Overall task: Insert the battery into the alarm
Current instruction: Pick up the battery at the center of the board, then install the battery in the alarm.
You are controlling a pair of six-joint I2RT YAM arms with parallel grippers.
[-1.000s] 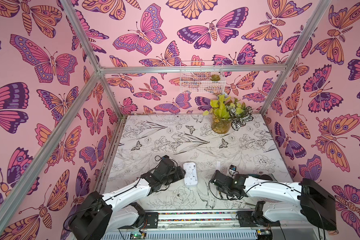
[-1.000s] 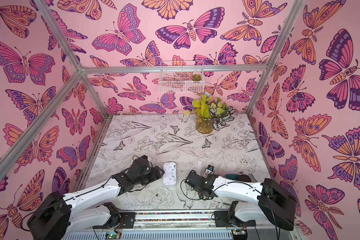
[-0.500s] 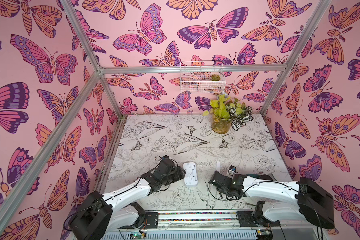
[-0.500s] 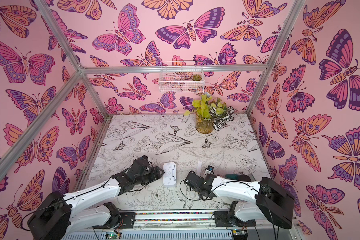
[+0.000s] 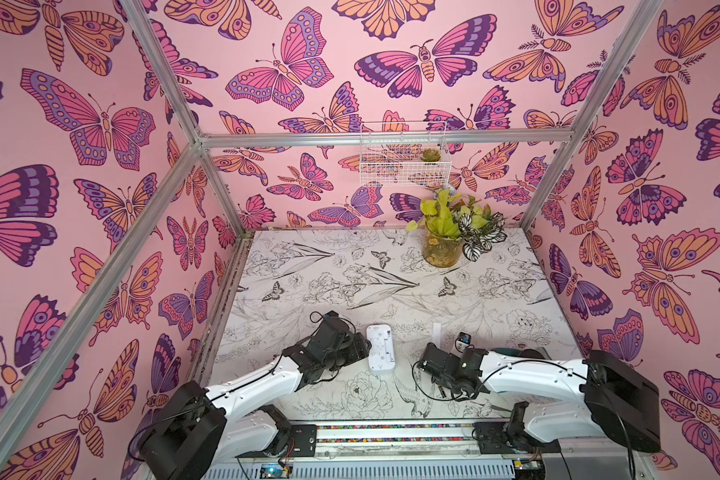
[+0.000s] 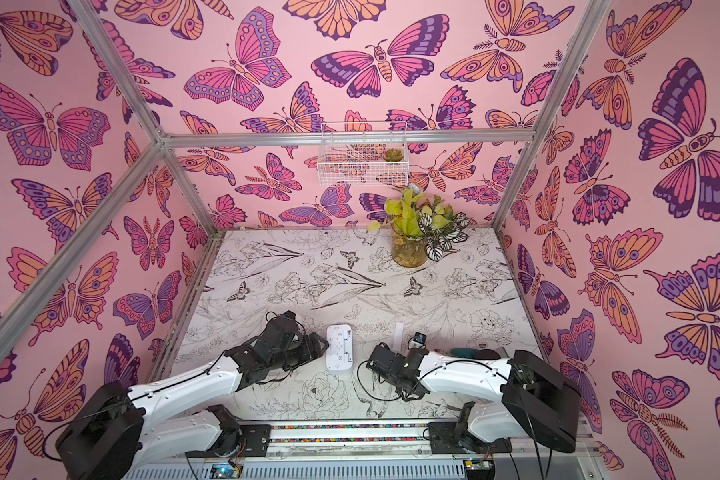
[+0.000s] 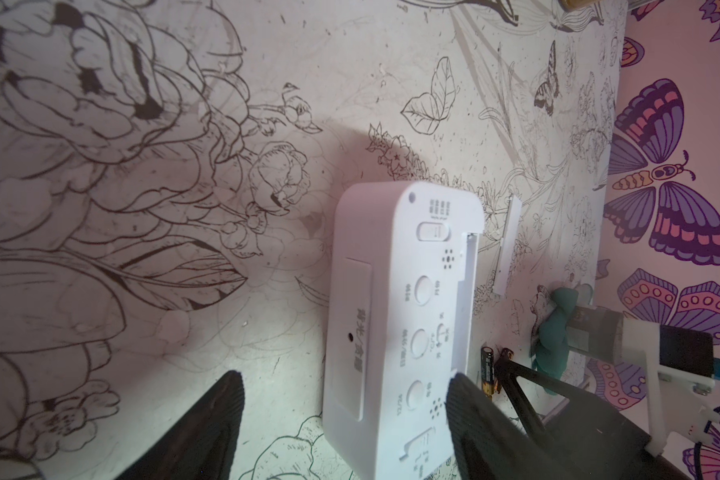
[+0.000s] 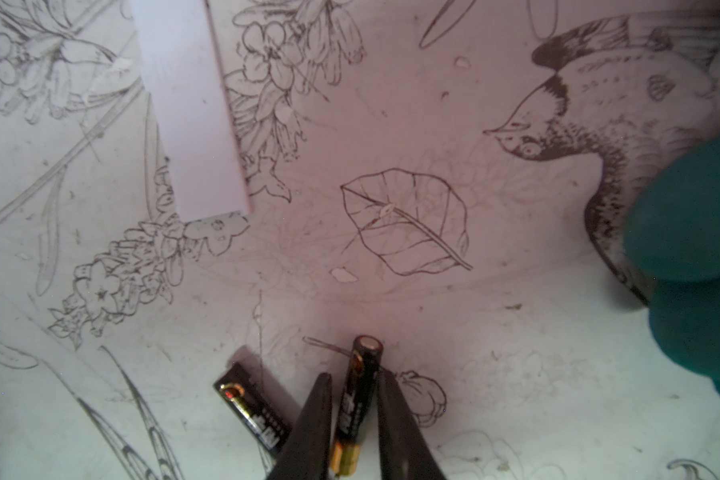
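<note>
battery (image 8: 356,399), slim glossy black cylinder, lies inside the tapered right claw (image 8: 355,374).

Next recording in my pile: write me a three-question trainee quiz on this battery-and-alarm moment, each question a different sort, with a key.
1. True or false: the alarm lies buttons-up, with its battery bay uncovered and the white battery cover lying apart from it.
2. Which gripper's fingers flank a black battery? A) the left gripper B) the right gripper C) neither
3. Fill in: the left gripper stands ____, with the alarm between its fingers.

Key: 1 true; 2 B; 3 open.
</note>
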